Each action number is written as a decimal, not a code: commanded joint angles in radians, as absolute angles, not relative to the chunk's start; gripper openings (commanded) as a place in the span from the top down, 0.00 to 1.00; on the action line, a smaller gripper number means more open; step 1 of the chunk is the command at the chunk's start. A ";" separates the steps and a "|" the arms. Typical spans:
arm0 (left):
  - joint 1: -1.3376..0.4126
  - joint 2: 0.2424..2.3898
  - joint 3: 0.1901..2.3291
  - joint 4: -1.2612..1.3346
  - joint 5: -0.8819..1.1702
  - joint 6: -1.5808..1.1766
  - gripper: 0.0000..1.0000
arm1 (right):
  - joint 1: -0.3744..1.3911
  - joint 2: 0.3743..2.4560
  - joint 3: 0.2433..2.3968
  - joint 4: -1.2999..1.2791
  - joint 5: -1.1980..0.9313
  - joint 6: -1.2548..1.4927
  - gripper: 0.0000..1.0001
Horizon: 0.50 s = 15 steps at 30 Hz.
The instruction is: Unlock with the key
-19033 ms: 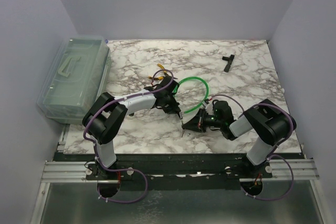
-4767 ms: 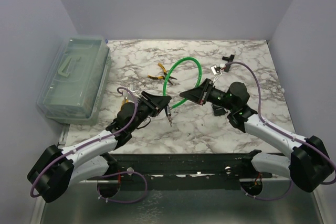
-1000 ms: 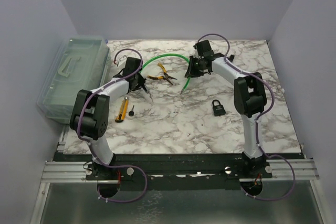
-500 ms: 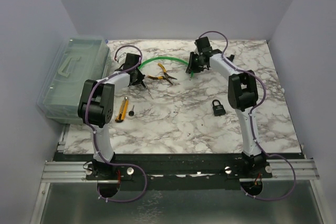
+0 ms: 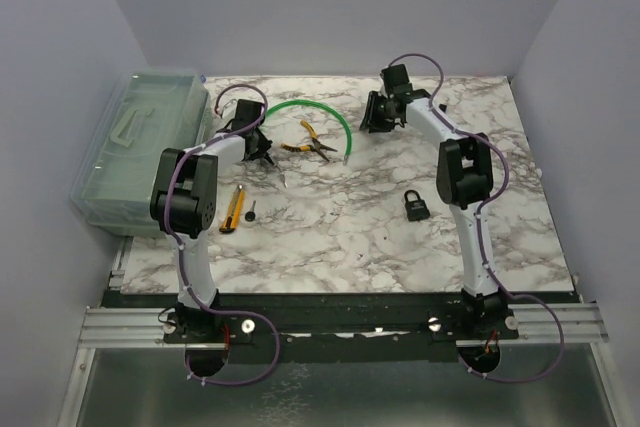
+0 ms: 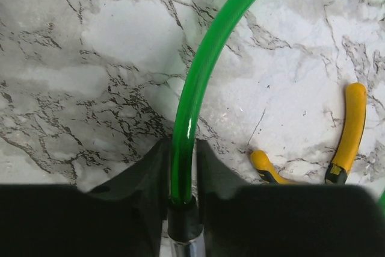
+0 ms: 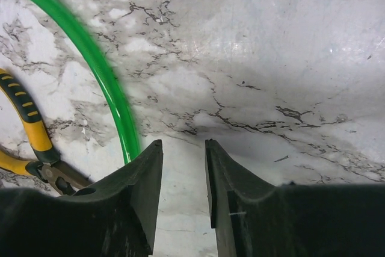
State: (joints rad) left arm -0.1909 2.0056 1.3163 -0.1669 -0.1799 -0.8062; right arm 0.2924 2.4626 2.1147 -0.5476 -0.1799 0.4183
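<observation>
Your left gripper (image 6: 182,151) pinches glossy green cable (image 6: 203,58); right gripper (image 7: 182,148) parted, empty. Veined marble tabletop (image 5: 340,237), plain lilac walls (image 5: 330,7).

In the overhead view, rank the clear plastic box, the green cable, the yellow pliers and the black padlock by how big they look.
1. clear plastic box
2. green cable, judged by the span of its arc
3. yellow pliers
4. black padlock
</observation>
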 commanded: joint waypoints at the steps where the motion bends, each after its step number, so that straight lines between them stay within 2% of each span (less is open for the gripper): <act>1: -0.184 2.011 1.342 -0.176 -0.161 -0.785 0.59 | 0.291 2.433 2.081 -0.549 -0.201 0.423 0.60; 3: -0.185 1.990 1.332 -0.176 -0.164 -0.785 0.45 | 0.291 2.396 2.034 -0.527 -0.209 0.424 0.59; 4: -0.184 1.978 1.326 -0.177 -0.167 -0.785 0.34 | 0.291 2.376 2.014 -0.513 -0.212 0.423 0.58; 7: -0.184 1.944 1.313 -0.178 -0.166 -0.779 0.18 | 0.291 2.312 1.959 -0.479 -0.228 0.431 0.55; 10: -0.186 1.897 1.296 -0.178 -0.147 -0.778 0.10 | 0.291 2.250 1.917 -0.462 -0.251 0.437 0.53; 15: -0.197 1.794 1.265 -0.203 -0.128 -0.767 0.08 | 0.293 2.151 1.831 -0.428 -0.272 0.447 0.43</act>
State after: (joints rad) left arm -0.1909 1.9121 1.2915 -0.1711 -0.1558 -0.7872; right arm 0.2924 2.2604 1.8839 -0.4870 -0.2310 0.4374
